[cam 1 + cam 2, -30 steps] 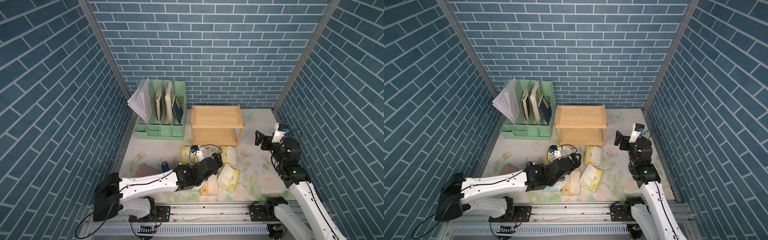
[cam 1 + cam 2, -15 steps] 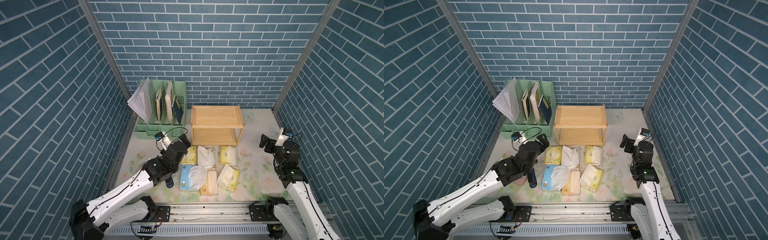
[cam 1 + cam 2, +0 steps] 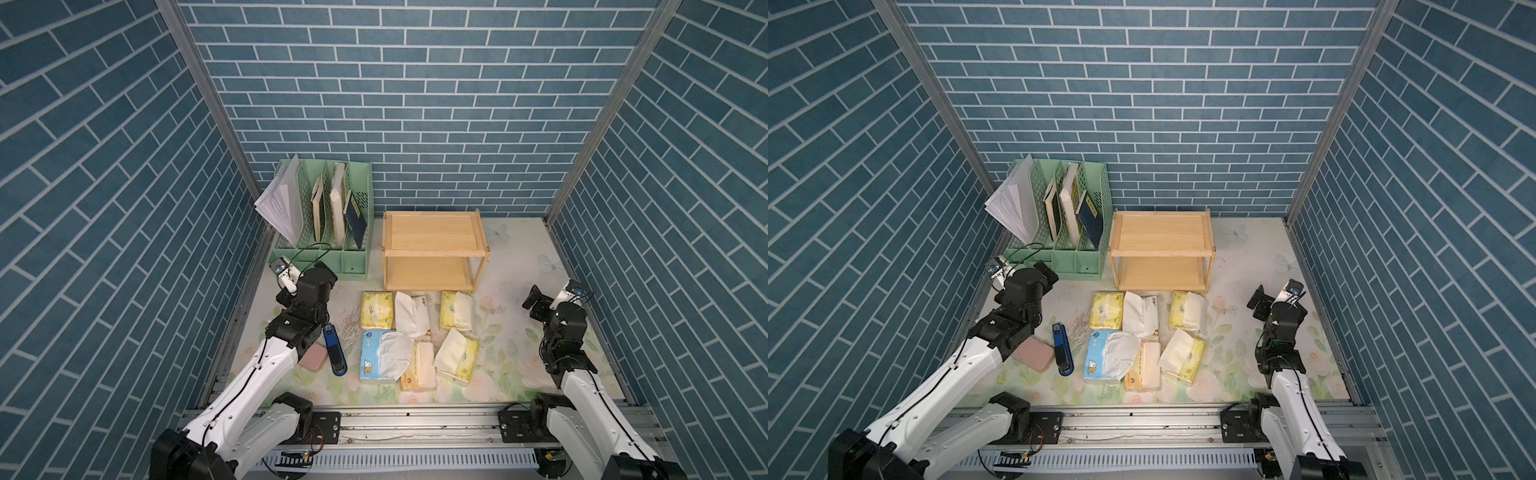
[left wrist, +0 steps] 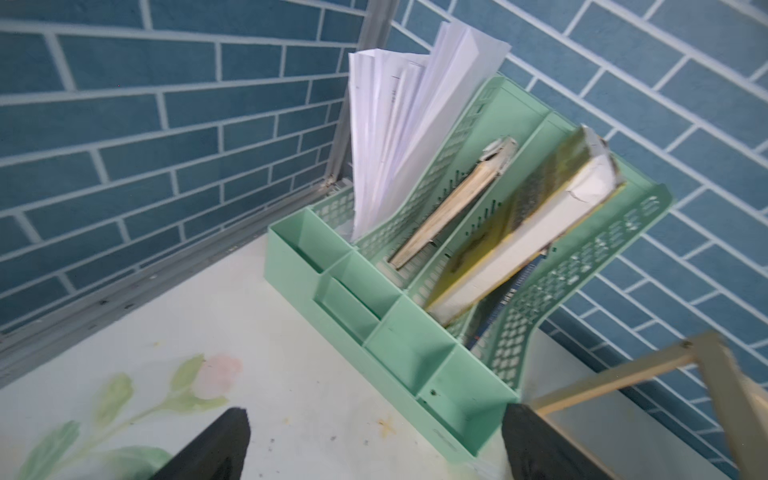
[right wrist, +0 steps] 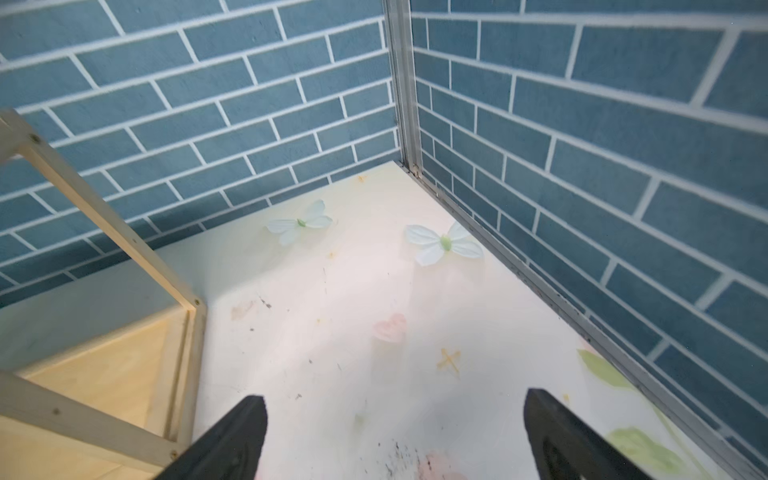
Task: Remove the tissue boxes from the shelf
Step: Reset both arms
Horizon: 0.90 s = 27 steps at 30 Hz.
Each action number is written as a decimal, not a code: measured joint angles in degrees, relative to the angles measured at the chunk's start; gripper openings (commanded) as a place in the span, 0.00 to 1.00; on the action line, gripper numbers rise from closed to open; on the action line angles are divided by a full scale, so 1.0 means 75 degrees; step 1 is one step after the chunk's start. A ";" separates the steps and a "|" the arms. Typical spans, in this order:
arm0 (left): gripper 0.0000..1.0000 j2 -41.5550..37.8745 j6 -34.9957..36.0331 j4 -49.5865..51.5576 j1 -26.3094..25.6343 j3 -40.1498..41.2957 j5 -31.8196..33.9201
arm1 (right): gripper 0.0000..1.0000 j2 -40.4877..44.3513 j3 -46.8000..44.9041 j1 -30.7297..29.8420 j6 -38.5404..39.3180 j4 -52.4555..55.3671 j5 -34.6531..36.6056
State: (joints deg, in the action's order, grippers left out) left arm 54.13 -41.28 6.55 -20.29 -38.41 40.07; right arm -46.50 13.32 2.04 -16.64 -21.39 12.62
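Note:
The wooden shelf [image 3: 434, 249] stands at the back with both tiers bare. Several tissue boxes lie on the table in front of it: yellow ones [image 3: 377, 314] [image 3: 456, 314] [image 3: 457, 357], a white one [image 3: 411, 313], a light blue one [image 3: 376, 355] and a peach one [image 3: 419, 365]. My left gripper [image 3: 322, 274] [image 4: 374, 432] is open and holds nothing. It hovers left of the packs and faces the green organizer. My right gripper [image 3: 538, 299] [image 5: 395, 419] is also open with nothing in it, over bare table right of the shelf [image 5: 104, 374].
A mint-green file organizer [image 3: 328, 224] [image 4: 399, 332] with papers and books stands left of the shelf. A pink flat case [image 3: 312, 356] and a blue stapler [image 3: 333, 349] lie beside my left arm. Brick walls close three sides.
My left arm has swung away from the tissue packs, leftward and back toward the organizer, uncovering the light blue pack. My right arm has drawn back to the right and lowered.

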 measured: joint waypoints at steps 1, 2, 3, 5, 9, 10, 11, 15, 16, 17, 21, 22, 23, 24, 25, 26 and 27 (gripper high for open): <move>1.00 -0.0082 0.0245 -0.0201 0.0082 0.0219 0.0163 | 1.00 -0.0239 -0.0137 0.0000 0.0000 -0.0245 0.0035; 1.00 -0.0160 0.0507 -0.0446 0.0146 0.0425 0.0329 | 1.00 -0.0469 -0.0233 0.0000 0.0023 -0.0487 0.0044; 1.00 -0.0207 0.0746 -0.0685 0.0204 0.0597 0.0487 | 1.00 -0.0676 -0.0312 0.0000 0.0055 -0.0723 0.0044; 1.00 -0.0221 0.1236 -0.1224 0.0379 0.0898 0.0749 | 1.00 -0.1125 -0.0498 0.0000 0.0108 -0.1431 0.0035; 1.00 -0.0026 0.1976 -0.2189 0.0912 0.1346 0.0959 | 1.00 -0.1903 -0.0822 0.0000 0.0428 -0.2908 0.0015; 1.00 0.0023 0.2127 -0.2442 0.1052 0.1492 0.0968 | 1.00 -0.2098 -0.0912 -0.0003 0.0525 -0.3322 -0.0003; 1.00 0.0035 0.2261 -0.2672 0.1169 0.1661 0.0965 | 1.00 -0.2291 -0.1011 -0.0006 0.0653 -0.3730 -0.0038; 1.00 -0.0085 0.2661 -0.3634 0.1530 0.2433 0.0819 | 1.00 -0.3005 -0.1241 -0.0026 0.1102 -0.5068 -0.0277; 1.00 -0.0146 0.2769 -0.3931 0.1606 0.2640 0.0758 | 1.00 -0.3174 -0.1247 -0.0038 0.1227 -0.5391 -0.0358; 1.00 -0.0189 0.2876 -0.4240 0.1667 0.2838 0.0676 | 1.00 -0.3366 -0.1247 -0.0050 0.1309 -0.5741 -0.0446; 1.00 -0.0009 0.3279 -0.5383 0.1778 0.3337 0.0385 | 1.00 -0.4366 -0.1233 -0.0140 0.1547 -0.6997 -0.0764; 1.00 0.0134 0.3413 -0.5703 0.1795 0.3427 0.0291 | 1.00 -0.4759 -0.1227 -0.0189 0.1629 -0.7370 -0.0854; 1.00 0.0306 0.3538 -0.6021 0.1810 0.3506 0.0210 | 1.00 -0.5077 -0.1212 -0.0230 0.1696 -0.7600 -0.0953; 1.00 0.0475 0.3646 -0.6315 0.1821 0.3579 0.0111 | 1.00 -0.5246 -0.1183 -0.0256 0.1757 -0.7635 -0.1043; 1.00 0.0650 0.3756 -0.6604 0.1833 0.3646 0.0020 | 1.00 -0.5339 -0.1119 -0.0289 0.1842 -0.7589 -0.1122; 1.00 0.0825 0.3861 -0.6921 0.1851 0.3722 -0.0105 | 1.00 -0.5397 -0.1014 -0.0309 0.1891 -0.7595 -0.1189; 1.00 0.0962 0.3940 -0.7149 0.1862 0.3774 -0.0195 | 1.00 -0.5418 -0.0880 -0.0321 0.1891 -0.7533 -0.1198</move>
State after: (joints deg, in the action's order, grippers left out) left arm 61.34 -11.73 -47.07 -6.33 -10.11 38.61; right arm -87.13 6.72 -0.36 -2.46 -77.89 3.64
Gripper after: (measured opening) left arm 0.999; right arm 0.999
